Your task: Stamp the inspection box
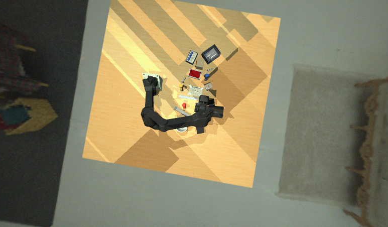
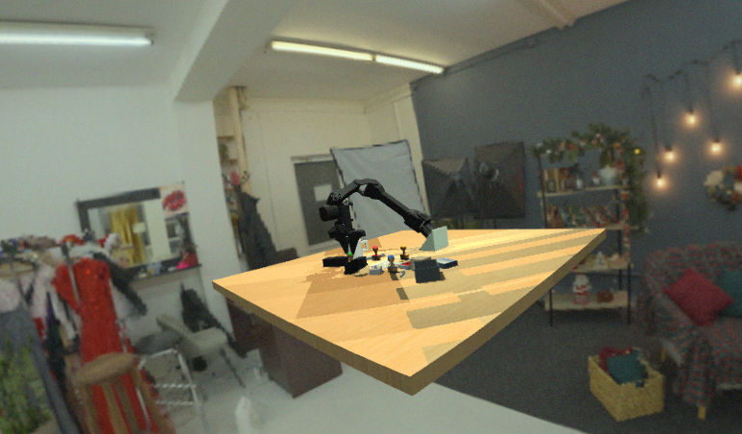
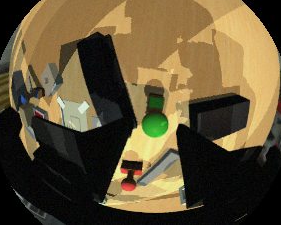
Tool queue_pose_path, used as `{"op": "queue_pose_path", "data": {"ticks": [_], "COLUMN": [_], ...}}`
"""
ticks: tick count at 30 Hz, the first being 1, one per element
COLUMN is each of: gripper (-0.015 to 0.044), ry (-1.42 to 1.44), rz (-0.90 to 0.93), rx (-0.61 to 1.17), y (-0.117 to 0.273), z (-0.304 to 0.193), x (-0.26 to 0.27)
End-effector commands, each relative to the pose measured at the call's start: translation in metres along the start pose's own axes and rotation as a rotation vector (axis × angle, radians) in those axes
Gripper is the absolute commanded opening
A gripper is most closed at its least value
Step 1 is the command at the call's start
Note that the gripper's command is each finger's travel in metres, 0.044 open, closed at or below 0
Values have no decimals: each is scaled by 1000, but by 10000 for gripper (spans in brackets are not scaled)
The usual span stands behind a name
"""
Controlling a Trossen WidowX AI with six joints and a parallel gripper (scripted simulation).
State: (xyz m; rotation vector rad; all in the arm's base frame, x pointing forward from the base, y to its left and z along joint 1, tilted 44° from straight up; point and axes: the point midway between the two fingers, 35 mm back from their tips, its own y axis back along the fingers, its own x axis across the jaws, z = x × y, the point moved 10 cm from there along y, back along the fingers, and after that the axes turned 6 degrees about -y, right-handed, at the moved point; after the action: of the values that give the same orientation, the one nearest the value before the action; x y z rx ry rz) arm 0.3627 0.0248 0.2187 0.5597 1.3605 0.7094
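Note:
My gripper [image 3: 155, 124] is open and points down. In the wrist view its fingertips stand on either side of the round knob of the green stamp [image 3: 155, 125], with a gap on each side; their height relative to the knob is hard to tell. The arm hides this stamp in the top view. The card [image 1: 195, 91] [image 3: 76, 110] lies beside the gripper, held by white corner pieces; its printing is too small to read. The open red ink pad [image 1: 195, 74] lies beyond the card. A red stamp [image 1: 183, 105] [image 3: 130, 182], a yellow stamp [image 1: 181, 86] and a blue stamp [image 1: 206, 76] stand apart.
Black blocks [image 3: 102, 79] [image 3: 220, 119] flank the green stamp. A grey bar [image 1: 181, 111] [image 3: 159, 167] lies near the red stamp, and a white strip [image 1: 186, 97] beside the card. A mug [image 1: 181, 129] is partly under the arm. A dark tray [image 1: 211, 53] and a blue-and-white box [image 1: 191, 57] lie farther off.

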Motion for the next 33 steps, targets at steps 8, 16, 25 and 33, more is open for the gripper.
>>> {"op": "queue_pose_path", "data": {"ticks": [8,16,25,33], "gripper": [214,214,188,75], "ry": [5,5,-1,-1], "rz": [-6,-8,-7,-7], "rx": [2,2,-1,-1], "y": [-19,-32,-36,-36], "z": [-1,-3,-2,-2], "x": [0,-1,-1,-1]}}
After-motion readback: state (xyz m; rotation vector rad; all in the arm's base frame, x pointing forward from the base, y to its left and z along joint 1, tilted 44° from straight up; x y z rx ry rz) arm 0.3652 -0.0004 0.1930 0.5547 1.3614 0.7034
